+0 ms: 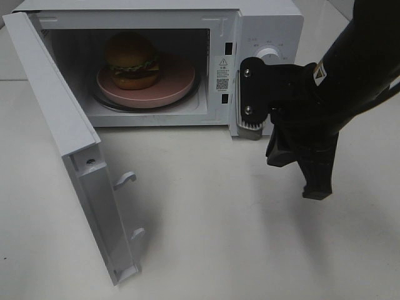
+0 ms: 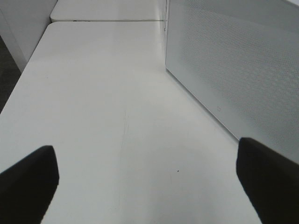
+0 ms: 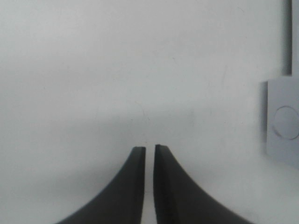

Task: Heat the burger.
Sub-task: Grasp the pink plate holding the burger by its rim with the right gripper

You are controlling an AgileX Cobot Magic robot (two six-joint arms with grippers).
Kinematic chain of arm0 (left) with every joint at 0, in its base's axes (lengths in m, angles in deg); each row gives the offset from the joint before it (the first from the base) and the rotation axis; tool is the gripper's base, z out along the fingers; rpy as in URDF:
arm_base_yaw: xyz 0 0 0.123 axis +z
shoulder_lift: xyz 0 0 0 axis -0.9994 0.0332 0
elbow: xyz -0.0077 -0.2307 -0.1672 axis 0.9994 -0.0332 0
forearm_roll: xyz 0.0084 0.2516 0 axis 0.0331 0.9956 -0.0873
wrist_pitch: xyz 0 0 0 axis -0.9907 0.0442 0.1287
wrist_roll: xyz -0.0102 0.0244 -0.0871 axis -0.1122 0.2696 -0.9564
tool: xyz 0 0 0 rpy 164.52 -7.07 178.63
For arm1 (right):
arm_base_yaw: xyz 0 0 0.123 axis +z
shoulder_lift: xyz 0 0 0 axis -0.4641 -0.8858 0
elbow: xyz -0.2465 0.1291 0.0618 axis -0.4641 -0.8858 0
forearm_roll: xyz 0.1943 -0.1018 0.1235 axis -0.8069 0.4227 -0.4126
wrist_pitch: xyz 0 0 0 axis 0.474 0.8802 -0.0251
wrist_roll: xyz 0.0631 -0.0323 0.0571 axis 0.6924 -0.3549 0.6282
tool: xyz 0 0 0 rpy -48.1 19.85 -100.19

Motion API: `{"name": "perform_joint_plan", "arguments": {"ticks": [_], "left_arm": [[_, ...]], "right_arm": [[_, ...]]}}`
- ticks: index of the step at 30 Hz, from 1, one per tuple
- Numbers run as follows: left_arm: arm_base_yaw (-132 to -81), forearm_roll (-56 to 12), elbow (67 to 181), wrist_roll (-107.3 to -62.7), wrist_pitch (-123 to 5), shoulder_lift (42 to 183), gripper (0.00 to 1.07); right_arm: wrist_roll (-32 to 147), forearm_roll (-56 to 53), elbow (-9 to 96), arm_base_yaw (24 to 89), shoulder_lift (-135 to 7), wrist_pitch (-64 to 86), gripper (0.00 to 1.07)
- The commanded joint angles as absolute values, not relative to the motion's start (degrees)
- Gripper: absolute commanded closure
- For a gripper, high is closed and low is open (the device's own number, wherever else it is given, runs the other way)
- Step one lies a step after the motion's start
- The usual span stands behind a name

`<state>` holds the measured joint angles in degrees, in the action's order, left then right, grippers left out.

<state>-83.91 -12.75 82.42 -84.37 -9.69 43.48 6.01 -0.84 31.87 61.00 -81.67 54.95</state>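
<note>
Shutting the microwave door (image 1: 65, 119) is our step: we work at the front panel by the dial with our right end effector (image 3: 149, 148), nearly pressed together; left end effector, spread wide, idles.

Not much to read here tbh. The microwave (image 1: 265, 25) has a little sticker (image 1: 222, 71) on its front frame, just beside the opening. It's got a warning triangle, tiny print and a QR code, all too small to make out. The marks around the dial (image 1: 270, 54) are illegible, and so is the yellowish label (image 1: 320, 72) on the right arm.
</note>
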Motion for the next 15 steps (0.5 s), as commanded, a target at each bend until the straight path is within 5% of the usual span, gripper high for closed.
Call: {"name": "perform_joint_plan", "arguments": {"ticks": [1, 6, 11, 15], "left_arm": [[-83.86, -12.69, 82.19, -84.77, -10.09, 42.28, 0.09], [-83.86, -12.69, 82.19, -84.77, -10.09, 42.28, 0.09], [-83.86, -12.69, 82.19, -84.77, -10.09, 42.28, 0.09], [-83.86, -12.69, 82.19, -84.77, -10.09, 42.28, 0.09]], "right_arm": [[-4.19, -0.55, 32.27, 61.0, -81.27, 55.75, 0.91], [-8.89, 0.19, 32.33, 61.0, -81.44, 55.01, 0.72], [-9.52, 2.03, 32.44, 61.0, -81.44, 51.05, 0.34], [-9.29, 2.43, 32.73, 61.0, -81.55, 50.08, 0.2]]}}
